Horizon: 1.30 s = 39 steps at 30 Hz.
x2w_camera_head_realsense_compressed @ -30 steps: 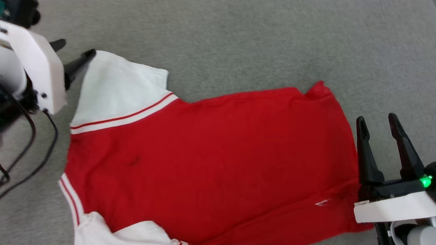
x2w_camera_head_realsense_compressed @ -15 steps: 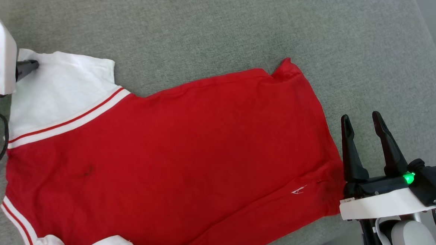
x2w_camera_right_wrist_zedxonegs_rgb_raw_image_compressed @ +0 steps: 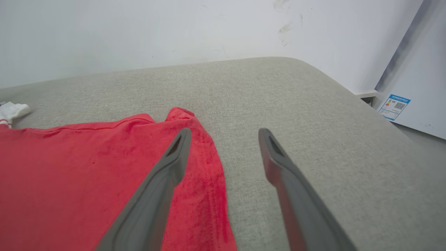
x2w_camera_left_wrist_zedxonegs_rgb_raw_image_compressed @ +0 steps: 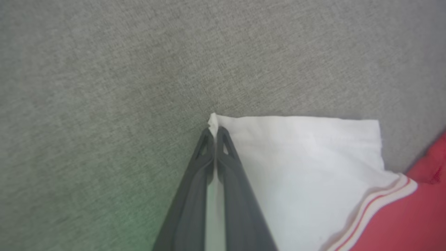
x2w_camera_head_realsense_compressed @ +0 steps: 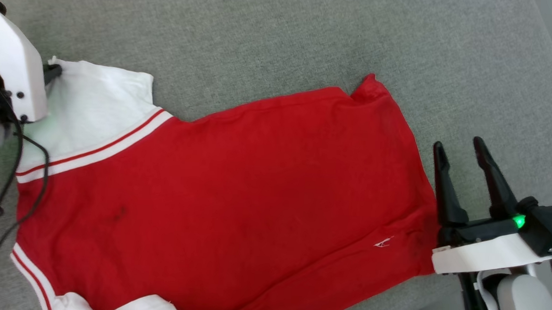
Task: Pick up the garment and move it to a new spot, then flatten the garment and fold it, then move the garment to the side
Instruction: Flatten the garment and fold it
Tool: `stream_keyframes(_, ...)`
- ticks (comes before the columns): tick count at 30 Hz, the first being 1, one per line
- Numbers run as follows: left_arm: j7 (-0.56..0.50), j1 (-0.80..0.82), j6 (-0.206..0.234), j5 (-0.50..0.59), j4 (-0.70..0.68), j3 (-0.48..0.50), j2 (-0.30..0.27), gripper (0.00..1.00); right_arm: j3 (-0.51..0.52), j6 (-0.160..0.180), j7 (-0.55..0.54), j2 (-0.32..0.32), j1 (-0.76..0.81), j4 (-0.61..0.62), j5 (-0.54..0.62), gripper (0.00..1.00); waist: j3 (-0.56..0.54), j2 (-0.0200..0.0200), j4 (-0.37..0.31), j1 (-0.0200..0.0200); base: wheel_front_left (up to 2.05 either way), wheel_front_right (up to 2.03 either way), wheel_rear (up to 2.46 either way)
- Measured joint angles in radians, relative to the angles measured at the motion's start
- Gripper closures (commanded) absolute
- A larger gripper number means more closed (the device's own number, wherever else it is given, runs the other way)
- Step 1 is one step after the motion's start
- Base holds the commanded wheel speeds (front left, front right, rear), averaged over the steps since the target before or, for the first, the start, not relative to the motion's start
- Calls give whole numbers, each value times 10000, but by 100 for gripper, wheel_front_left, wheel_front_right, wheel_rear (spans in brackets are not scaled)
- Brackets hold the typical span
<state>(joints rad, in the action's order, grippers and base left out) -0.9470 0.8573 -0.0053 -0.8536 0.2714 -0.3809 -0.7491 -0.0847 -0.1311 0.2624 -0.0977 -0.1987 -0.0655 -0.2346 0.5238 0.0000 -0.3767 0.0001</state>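
Covering most of a grey woven-fabric cushion (x2w_camera_head_realsense_compressed: pixel 282 32), the red short-sleeved T-shirt (x2w_camera_head_realsense_compressed: pixel 236 195) w/ striped seams lies flat, hem toward 3 o'clock. Its white sleeve (x2w_camera_head_realsense_compressed: pixel 89 107) sits approx. 10 o'clock. R gripper (x2w_camera_head_realsense_compressed: pixel 458 143), at 4 o'clock by the hem, has fingers spread, holding nothing. L gripper (x2w_camera_left_wrist_zedxonegs_rgb_raw_image_compressed: pixel 213 134) is pinched tight on that sleeve's corner. A small white logo (x2w_camera_head_realsense_compressed: pixel 383 243) sits near the hem.

garment (x2w_camera_head_realsense_compressed: pixel 237 181): red, white sleeves, red-white striped seams | couch (x2w_camera_head_realsense_compressed: pixel 272 36): grey | hand fingers (x2w_camera_right_wrist_zedxonegs_rgb_raw_image_compressed: pixel 156 195): dark grey
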Motion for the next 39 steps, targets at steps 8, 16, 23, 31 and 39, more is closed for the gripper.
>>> stream_keyframes(8, 1666, -665, -393, -201, -351, 313, 397, 100, 395, -2, -575, -734, 1, 71, 320, 0, -758, 0, 480, 0, 0, 0, 0)
stream_keyframes(16, 2571, -1465, -742, -426, -2117, 378, 591, 100, 422, 0, -3570, -2399, -368, 688, -105, 0, -1391, 0, 1419, -1, 0, 0, 0)
stream_keyframes(23, 2878, -2245, -692, -477, -4082, 349, 587, 100, -184, 0, -7503, -3967, -1261, 1053, -1337, 0, -1494, 0, 2369, -1, 0, 0, 0)
stream_keyframes(31, 3348, -3161, -654, -704, -5724, 543, 500, 100, -383, 0, -10911, -4527, -2651, 681, -2243, 0, -1098, 0, 3253, -1, 0, 0, 0)
stream_keyframes(39, 3816, -3786, -639, -546, -6851, 368, 696, 100, -646, 0, -12147, -4381, -3268, -431, -1797, 0, -653, 0, 3946, 0, 0, 0, 0)
